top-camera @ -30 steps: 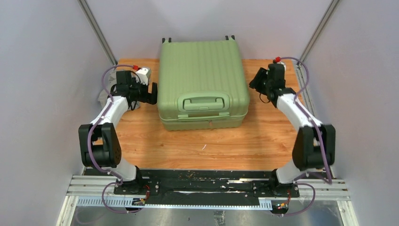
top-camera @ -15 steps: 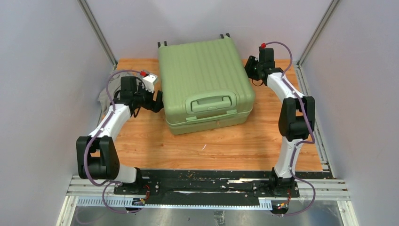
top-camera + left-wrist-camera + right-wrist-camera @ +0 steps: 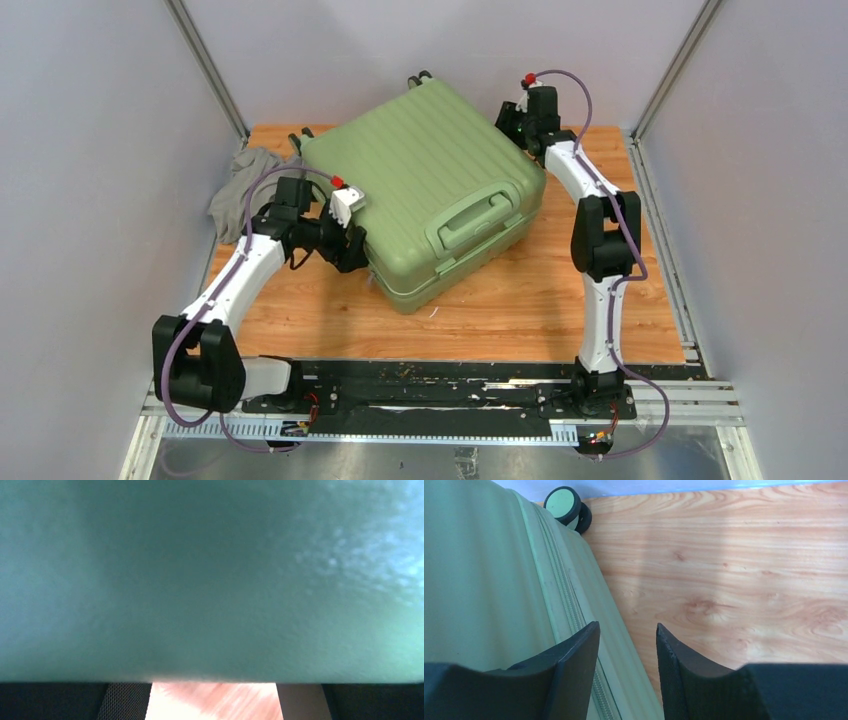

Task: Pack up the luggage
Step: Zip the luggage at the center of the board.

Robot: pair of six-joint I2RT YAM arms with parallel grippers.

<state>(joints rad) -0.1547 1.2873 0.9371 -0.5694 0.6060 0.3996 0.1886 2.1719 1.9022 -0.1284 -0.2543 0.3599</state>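
On the wood counter [image 3: 520,300], mid-to-far, the luggage [image 3: 425,190] lies flat & closed, ribbed lid up, turned at an angle. Handle [image 3: 478,215] faces near-right. One pair of wheels [image 3: 418,78] is at the far corner, another at the far-left corner. Grey cloth [image 3: 240,180] is bunched at far left of the counter, just beside that left corner.

L pincer [image 3: 352,248] is up against the luggage's near-left side, well above the counter. In the wrist view the green shell [image 3: 210,580] fills nearly the whole frame, blurred & very close. The dark fingers [image 3: 60,702] sit at the bottom corners, far apart, w/ a strip of counter [image 3: 215,700] between them. Pincer is wide, nothing between the fingers.

R pincer [image 3: 512,122] is at the luggage's far-right corner, arm stretched far fwd. Wrist view: the pincer [image 3: 626,627] points down along the luggage [image 3: 484,580] side. Its fingers [image 3: 574,665] stand a narrow gap apart. One finger is over the shell edge by the zipper [image 3: 569,605], the other over bare counter [image 3: 734,580]. Nothing is clamped between them. Can't tell if the finger actually touches the shell. A black-and-green wheel [image 3: 564,505] shows at the top of that view, on the counter by the back wall.
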